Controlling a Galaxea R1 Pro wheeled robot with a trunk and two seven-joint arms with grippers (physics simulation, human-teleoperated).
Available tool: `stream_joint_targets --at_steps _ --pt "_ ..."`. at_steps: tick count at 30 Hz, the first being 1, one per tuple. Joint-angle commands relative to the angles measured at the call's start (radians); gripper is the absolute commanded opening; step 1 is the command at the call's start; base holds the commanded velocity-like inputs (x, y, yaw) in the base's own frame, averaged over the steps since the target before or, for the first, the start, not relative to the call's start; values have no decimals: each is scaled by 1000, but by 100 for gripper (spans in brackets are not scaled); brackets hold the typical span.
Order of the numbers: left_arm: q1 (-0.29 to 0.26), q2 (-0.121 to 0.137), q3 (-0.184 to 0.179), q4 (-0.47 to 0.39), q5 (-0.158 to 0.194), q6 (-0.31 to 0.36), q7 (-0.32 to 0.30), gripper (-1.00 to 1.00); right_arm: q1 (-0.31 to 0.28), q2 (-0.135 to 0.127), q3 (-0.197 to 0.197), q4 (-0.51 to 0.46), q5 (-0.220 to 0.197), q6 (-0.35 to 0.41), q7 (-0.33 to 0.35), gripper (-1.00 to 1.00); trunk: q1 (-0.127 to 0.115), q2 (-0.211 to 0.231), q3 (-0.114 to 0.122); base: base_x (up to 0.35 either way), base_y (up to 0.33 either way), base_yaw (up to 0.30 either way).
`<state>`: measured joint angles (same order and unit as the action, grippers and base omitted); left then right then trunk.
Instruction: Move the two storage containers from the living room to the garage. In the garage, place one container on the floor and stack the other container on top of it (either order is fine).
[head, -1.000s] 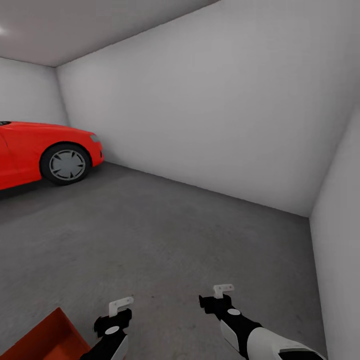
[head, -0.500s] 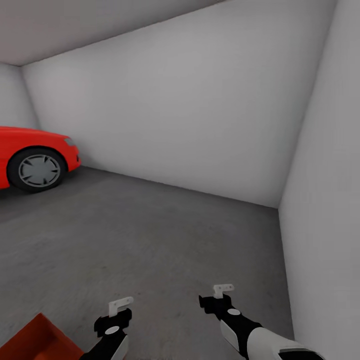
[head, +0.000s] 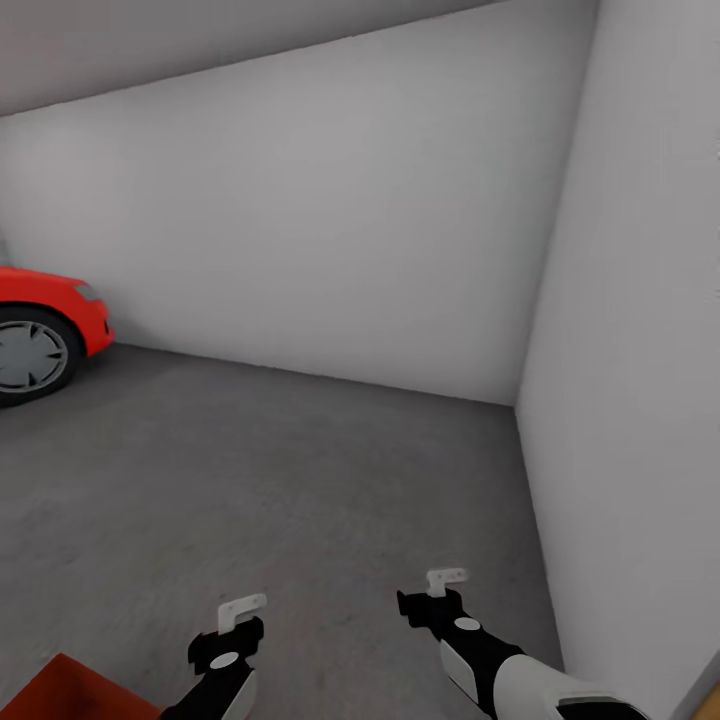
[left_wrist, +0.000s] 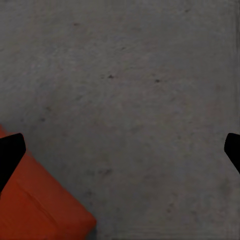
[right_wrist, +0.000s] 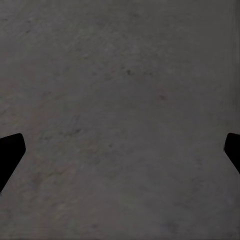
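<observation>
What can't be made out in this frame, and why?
- Storage container: cut off by the head view's lower-left corner, so only one orange-red corner shows; whether a second one is stacked on it cannot be told.
- Red car: cut by the head view's left edge; just the nose and a front wheel show.
- Left gripper and right gripper: open over the concrete floor, only the dark tips of the fingers show at the wrist views' edges.

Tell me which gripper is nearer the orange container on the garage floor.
Left. The left gripper hangs just beside the container, whose corner shows under it. The right gripper is farther off, over bare floor.
</observation>
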<state>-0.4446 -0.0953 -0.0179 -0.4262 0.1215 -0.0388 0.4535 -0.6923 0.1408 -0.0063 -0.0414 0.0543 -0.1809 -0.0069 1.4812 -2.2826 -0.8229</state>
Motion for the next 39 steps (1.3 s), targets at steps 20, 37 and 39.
stream_joint_targets --at_steps 20,37,39 --pt "6 6 -1 6 10 -10 -3 100 5 -3 2 7 11 -3 -1 100 0 0 10 14 62 -140" --pt "102 19 -2 50 6 -32 -54 100 1 -6 2 86 10 3 3 100 0 0 11 0 0 -30" --pt "110 20 -2 62 6 -32 -54 100 1 -7 2 86 10 4 2 100 0 0 13 0 0 -240"
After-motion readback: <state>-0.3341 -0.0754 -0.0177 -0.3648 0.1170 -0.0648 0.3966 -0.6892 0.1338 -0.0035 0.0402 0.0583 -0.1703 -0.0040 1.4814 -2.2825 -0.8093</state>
